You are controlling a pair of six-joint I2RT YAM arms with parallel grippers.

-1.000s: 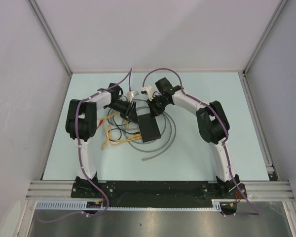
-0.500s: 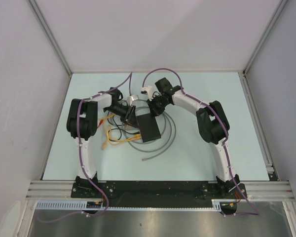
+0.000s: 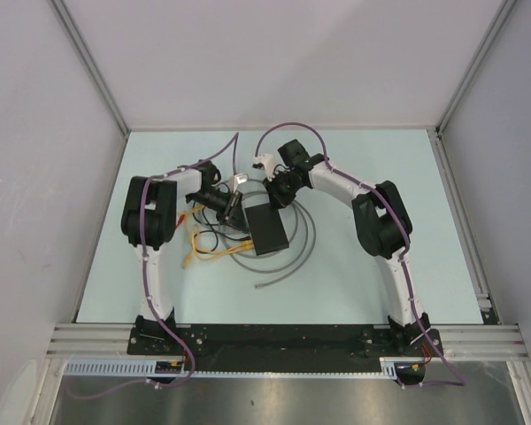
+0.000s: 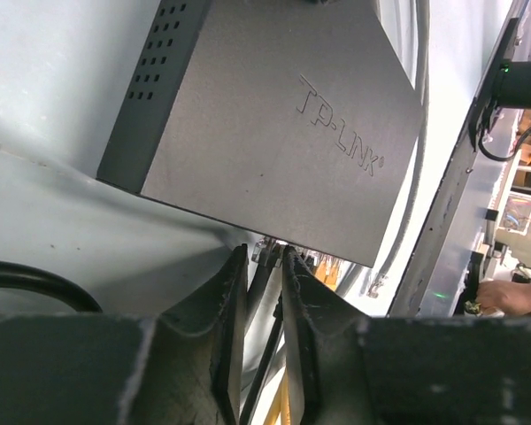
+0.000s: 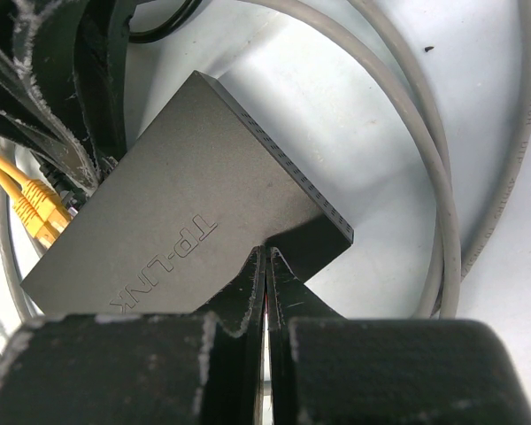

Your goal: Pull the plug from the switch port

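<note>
At the switch point(image 4: 274, 115) edge, left claw point(image 4: 264, 257) masks the ports.

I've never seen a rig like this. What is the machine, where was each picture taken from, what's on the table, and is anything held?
Two robot arms stand bolted at the near edge of a table. The wide picture looks down from above; the other two come from a camera on each wrist. On the table lie a black switch, a grey cable and yellow cables. The left hand has its fingers narrowly apart either side of a plug at the switch; whether they grip it is unclear. The right hand is shut, tips against the switch's top, holding nothing.
</note>
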